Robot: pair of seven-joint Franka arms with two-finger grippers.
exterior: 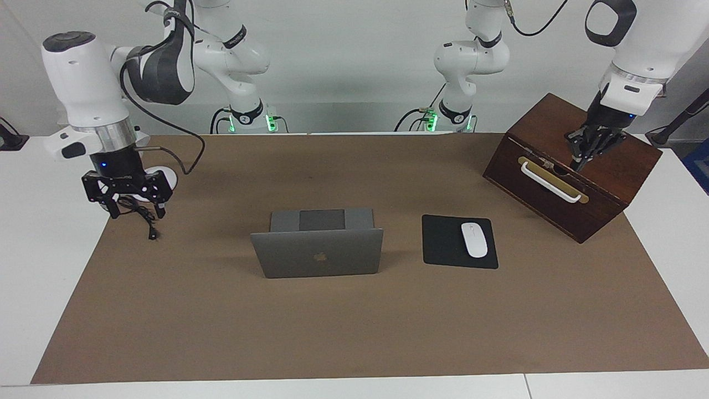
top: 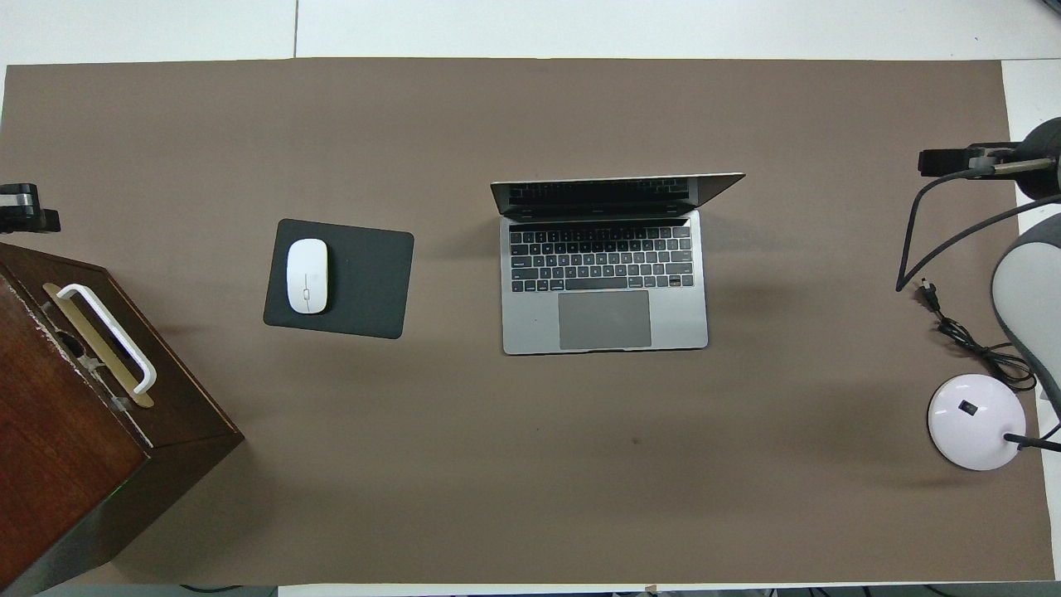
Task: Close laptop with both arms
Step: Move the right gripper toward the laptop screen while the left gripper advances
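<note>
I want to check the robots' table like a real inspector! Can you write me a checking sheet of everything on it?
Surface: brown mat over a white table.
Job's things: laptop open, lid up, mid-mat.
Clutter: mouse on black mouse pad; wooden box with white handle at the left arm's end; white lamp base at the right arm's end.
Grippers: left gripper over the box; right gripper over the mat's edge, fingers apart. Neither touches the laptop.
Cables: black cord beside the lamp base.
Surroundings: white wall.
</note>
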